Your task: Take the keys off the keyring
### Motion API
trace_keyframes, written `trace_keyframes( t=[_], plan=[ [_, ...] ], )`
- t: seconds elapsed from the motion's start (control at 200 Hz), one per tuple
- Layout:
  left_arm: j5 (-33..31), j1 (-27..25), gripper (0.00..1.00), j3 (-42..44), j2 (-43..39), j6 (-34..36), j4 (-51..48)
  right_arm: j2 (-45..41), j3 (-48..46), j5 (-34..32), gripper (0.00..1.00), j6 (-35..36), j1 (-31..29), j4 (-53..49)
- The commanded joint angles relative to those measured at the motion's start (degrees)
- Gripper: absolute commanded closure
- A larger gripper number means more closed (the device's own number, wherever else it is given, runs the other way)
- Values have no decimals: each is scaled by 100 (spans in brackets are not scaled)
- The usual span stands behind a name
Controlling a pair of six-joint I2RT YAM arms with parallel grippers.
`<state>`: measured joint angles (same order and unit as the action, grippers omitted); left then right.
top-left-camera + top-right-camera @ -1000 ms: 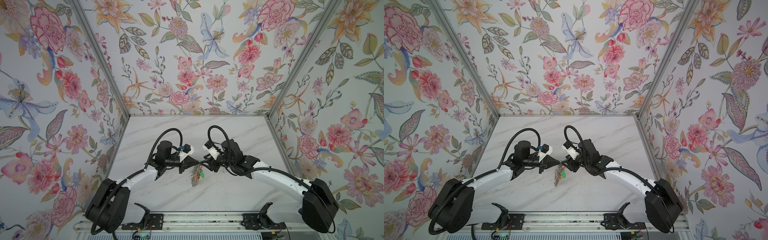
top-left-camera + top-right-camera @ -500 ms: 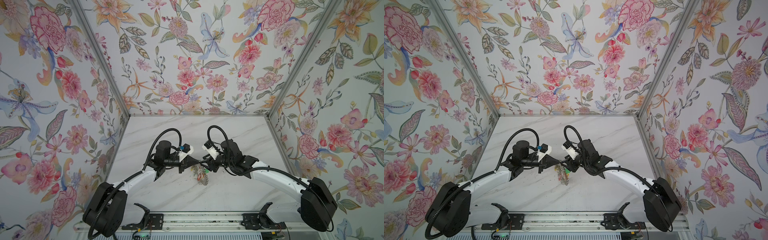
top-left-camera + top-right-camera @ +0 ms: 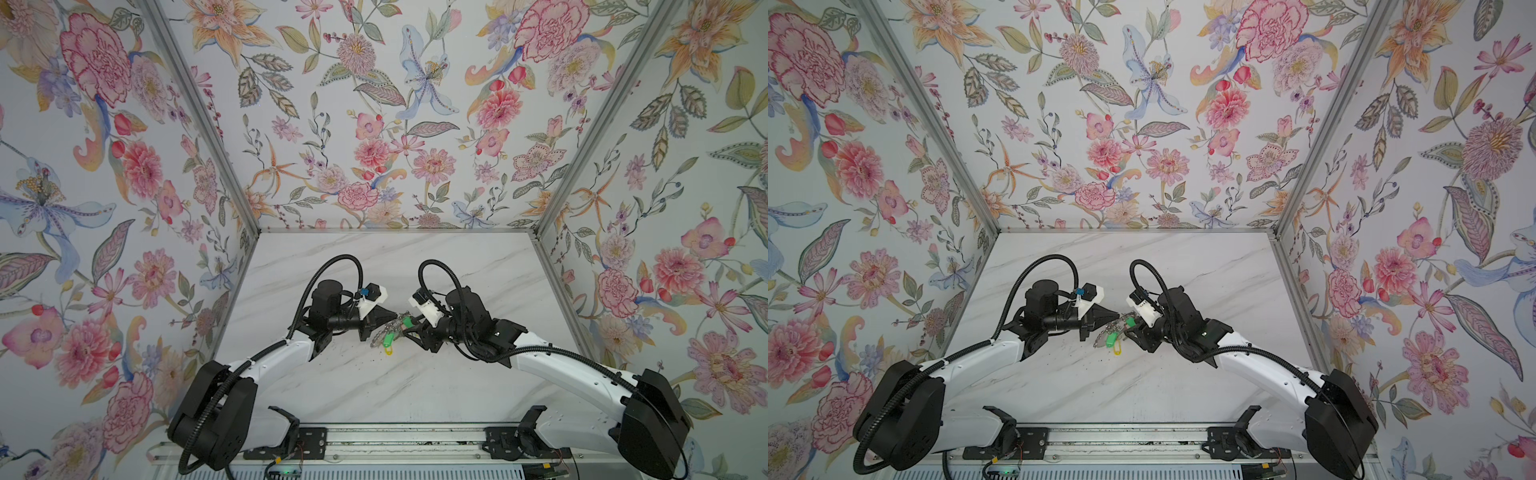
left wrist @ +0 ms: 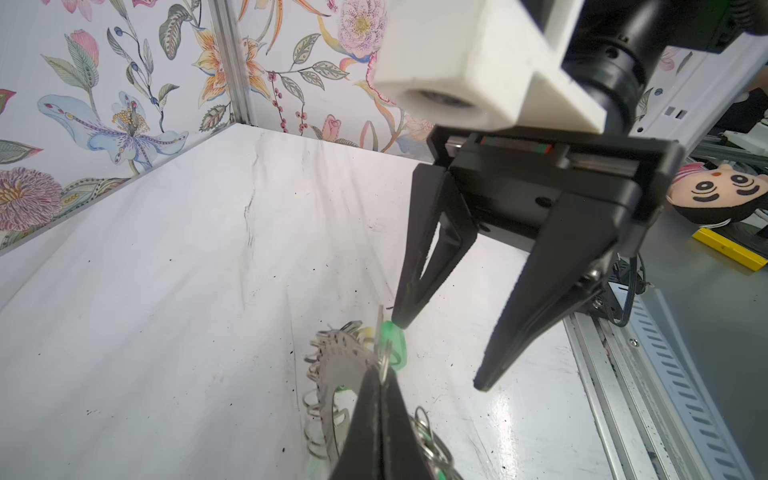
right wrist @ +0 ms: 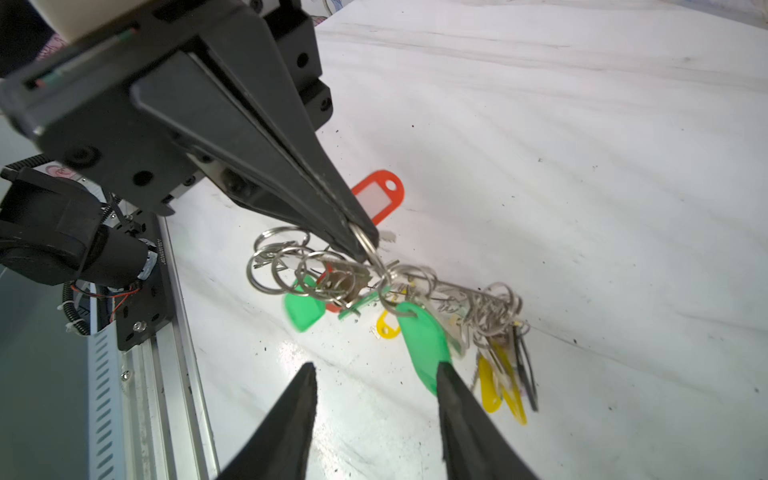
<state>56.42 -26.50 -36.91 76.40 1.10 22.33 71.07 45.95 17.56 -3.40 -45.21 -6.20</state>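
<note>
At the middle of both top views, the left pincer (image 3: 395, 322) is clenched on one small ring (image 5: 374, 255) at the rim of the keyring (image 4: 340, 365). The bunch hangs from that grip, low over the counter (image 3: 457, 270). Whether its lowest tags touch the counter cannot be told.

The right pincer (image 5: 376, 374) stands released, with nothing between its jaws. One fingertip (image 5: 446, 374) touches a green tag (image 5: 424, 345). This tag lies just beside the right pincer, on the side facing the left pincer, so the right arm is the nearer free arm.

In a top view the long axis of the bunch runs from lower left to upper right, slantwise to the line joining the two pincers. The keys (image 5: 494, 316) cluster at one end of that axis.

Judgement: the next move needs the jaws closed across the tag, then a pull toward the right of the frame.

An orange tag (image 5: 378, 199) hangs in the bunch, near the left pincer. Bare counter extends toward the upper frame. The walls stand well apart, and the rail (image 3: 395, 436) bounds the lower edge.
</note>
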Motion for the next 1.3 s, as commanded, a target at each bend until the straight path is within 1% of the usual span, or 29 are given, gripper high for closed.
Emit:
trace_keyframes(
  t=[0.0,0.2,0.355,0.55,0.686,0.911,1.021,1.196,1.296],
  plan=[
    [-2,49,100,-234,14,4,314,-178,-175,-128,52,118,48,-199],
    [180,29,100,-265,86,-12,307,-207,-278,-235,51,250,80,-27],
    [244,6,100,-256,114,-4,281,-94,-225,13,51,296,102,253],
    [299,-27,100,-256,77,21,213,273,-75,201,52,345,133,631],
    [327,-21,100,-271,64,59,145,567,72,315,52,389,142,765],
    [328,-35,100,-258,50,98,96,696,196,442,52,422,170,806],
    [300,-31,100,-273,24,147,36,605,183,513,52,433,214,640],
    [330,-21,100,-303,68,177,26,153,-128,594,52,299,362,555],
    [395,-30,100,-300,109,153,66,9,-386,894,53,82,571,833]
  ],
)
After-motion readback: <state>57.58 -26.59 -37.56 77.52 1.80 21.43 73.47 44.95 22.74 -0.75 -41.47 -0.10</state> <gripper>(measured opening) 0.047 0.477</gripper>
